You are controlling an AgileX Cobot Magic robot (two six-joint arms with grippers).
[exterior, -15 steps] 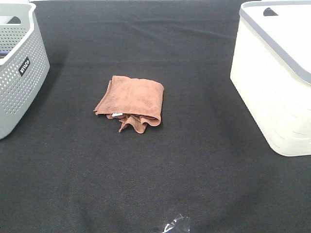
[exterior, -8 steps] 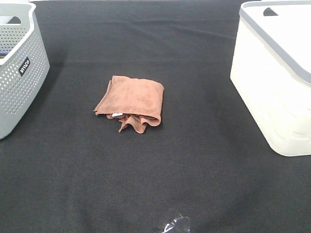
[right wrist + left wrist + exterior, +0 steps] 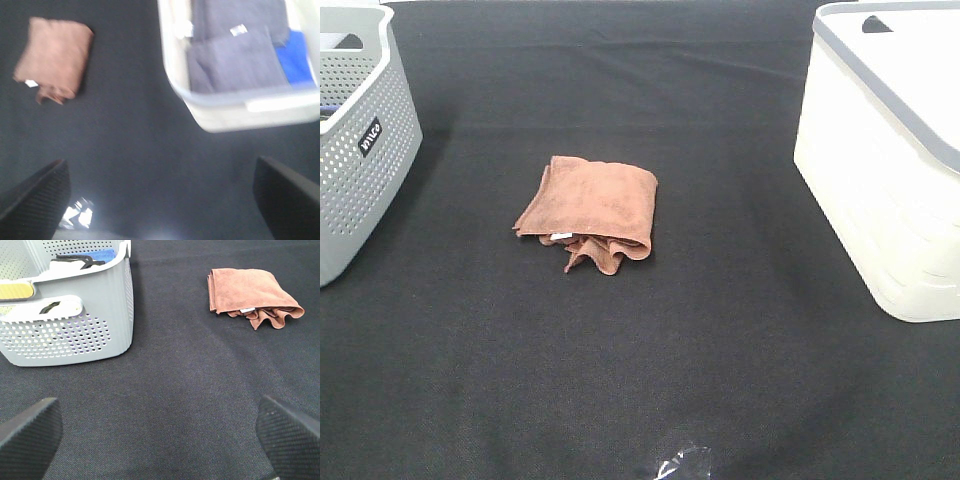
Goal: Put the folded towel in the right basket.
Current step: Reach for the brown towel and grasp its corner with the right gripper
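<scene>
Across the whole scene, a black cloth-covered tabletop (image 3: 720, 350) fills the high view. At its right edge stands the right basket (image 3: 880, 190), a white tub with a grey rim. The right wrist view shows folded grey cloths (image 3: 235, 55) and a blue cloth (image 3: 296, 57) lying inside it. At the left edge stands the left basket (image 3: 360, 170), grey with perforated walls and a small dark label on its side. The items inside it are too unclear to name.

The folded towel (image 3: 590, 208), rust brown, lies flat on the tabletop near the middle, between the two baskets and well apart from both, somewhat nearer the left one. Its ruffled loose edges face the camera, and a small white tag (image 3: 560, 237) shows there.

The left gripper (image 3: 160, 440) hangs above bare tabletop, its dark fingers (image 3: 31, 437) spread wide apart. The right gripper (image 3: 160, 200) hangs likewise, fingers (image 3: 37, 195) wide apart, and its view is blurred. Neither touches the towel. A small scrap of clear plastic (image 3: 680, 465) lies at the near edge of the tabletop.
</scene>
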